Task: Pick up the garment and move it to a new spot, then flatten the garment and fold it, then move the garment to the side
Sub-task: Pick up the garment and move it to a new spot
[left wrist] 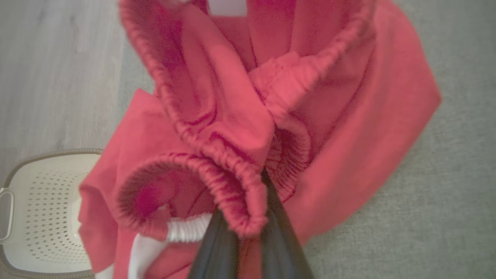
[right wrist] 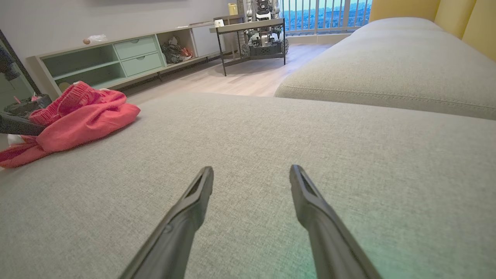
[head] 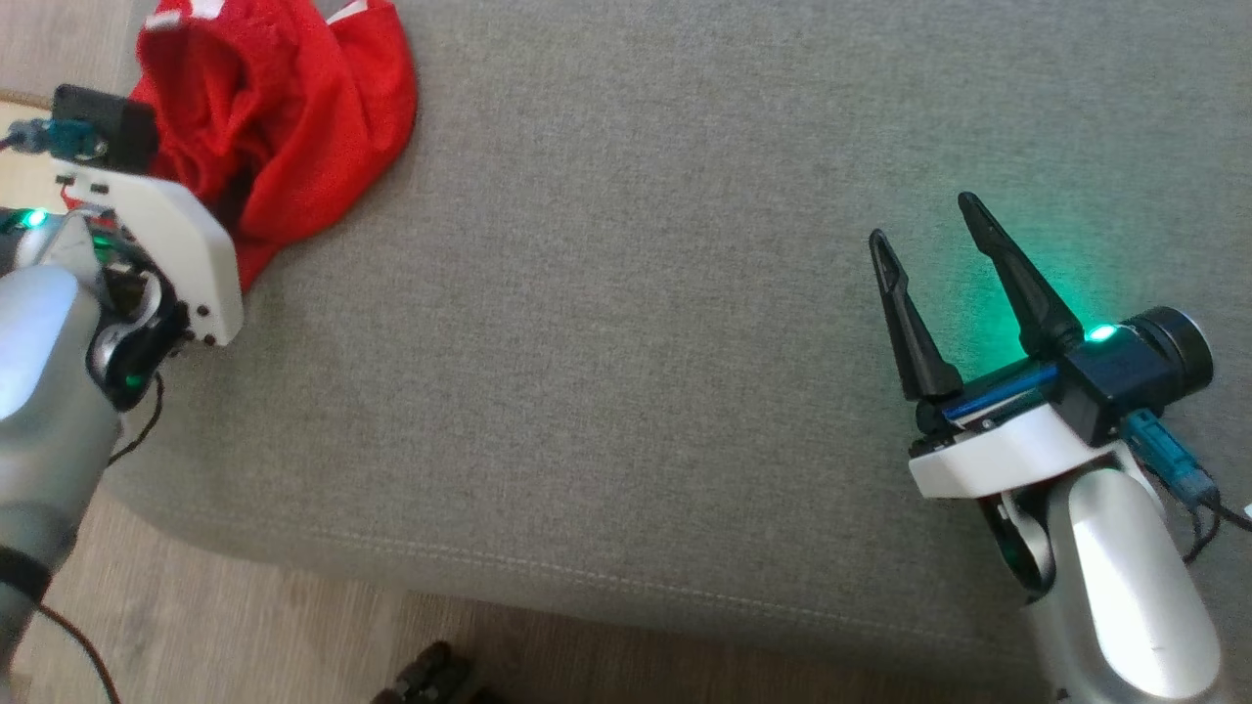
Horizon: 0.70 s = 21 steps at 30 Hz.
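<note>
Left gripper (left wrist: 246,228) is gripping the red garment (head: 284,108) at the far-left corner of the grey cushion (head: 626,293), while the right gripper (head: 924,220) is idling.

Nearest the robot, the right gripper is hovering over bare cushion with its fingers spread wide and nothing between them, well apart from the cloth. Farther out on the left, the left gripper's two dark fingers are sitting close together with a fold of the ribbed waistband bunched between them, apparently clamped on it. The garment is lying crumpled ahead of those fingers with no clear long axis, and one edge is reaching past the cushion's side above a white perforated basket (left wrist: 50,153) on the floor. Since the left arm is the one at the cloth, carrying it toward the open middle of the cushion looks like its job.
</note>
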Tool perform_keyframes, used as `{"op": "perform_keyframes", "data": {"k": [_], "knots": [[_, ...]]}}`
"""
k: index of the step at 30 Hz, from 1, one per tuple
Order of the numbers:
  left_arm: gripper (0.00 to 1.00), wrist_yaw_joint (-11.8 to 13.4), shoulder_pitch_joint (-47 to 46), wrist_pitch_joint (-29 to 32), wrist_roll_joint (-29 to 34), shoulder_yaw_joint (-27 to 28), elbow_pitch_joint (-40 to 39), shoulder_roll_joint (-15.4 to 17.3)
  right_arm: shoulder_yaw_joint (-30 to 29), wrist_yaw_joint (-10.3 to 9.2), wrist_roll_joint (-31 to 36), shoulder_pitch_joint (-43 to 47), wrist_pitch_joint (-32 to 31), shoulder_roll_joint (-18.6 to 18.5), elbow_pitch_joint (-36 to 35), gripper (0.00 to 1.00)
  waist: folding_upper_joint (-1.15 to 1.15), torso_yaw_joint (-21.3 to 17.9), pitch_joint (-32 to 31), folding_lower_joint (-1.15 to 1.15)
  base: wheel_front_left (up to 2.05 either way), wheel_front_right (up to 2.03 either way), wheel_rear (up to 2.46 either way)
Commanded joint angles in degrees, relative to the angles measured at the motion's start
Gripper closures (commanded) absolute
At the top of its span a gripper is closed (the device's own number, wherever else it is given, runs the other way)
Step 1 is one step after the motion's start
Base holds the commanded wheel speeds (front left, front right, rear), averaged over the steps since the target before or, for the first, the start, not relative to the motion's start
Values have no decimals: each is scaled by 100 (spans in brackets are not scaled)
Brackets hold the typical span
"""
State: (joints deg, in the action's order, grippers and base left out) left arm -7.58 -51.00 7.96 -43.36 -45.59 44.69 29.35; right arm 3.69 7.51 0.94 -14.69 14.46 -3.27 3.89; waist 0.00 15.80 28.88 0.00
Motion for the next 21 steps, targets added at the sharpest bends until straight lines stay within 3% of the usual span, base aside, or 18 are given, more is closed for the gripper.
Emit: {"op": "perform_keyframes", "data": {"k": [1, 9, 15, 21], "knots": [[100, 9, -237, -276, -53, 95, -112, 476, 168, -2, -83, -77, 53, 39, -179, 0, 0, -52, -98, 0, 0, 0, 0], [100, 9, -401, -1799, -55, -175, -636, 854, 270, -2, -459, 22, 54, 39, -87, 0, 0, -298, -714, 0, 0, 0, 0], [100, 84, -565, -2125, 508, -364, -1105, 1084, 331, -2, -768, 126, 54, 39, -60, 0, 0, -607, -1207, 0, 0, 0, 0], [100, 359, -646, -2209, 852, -353, -2039, 1292, 423, -2, -1133, 239, 54, 39, -99, 0, 0, -1259, -1666, 0, 0, 0, 0]]}}
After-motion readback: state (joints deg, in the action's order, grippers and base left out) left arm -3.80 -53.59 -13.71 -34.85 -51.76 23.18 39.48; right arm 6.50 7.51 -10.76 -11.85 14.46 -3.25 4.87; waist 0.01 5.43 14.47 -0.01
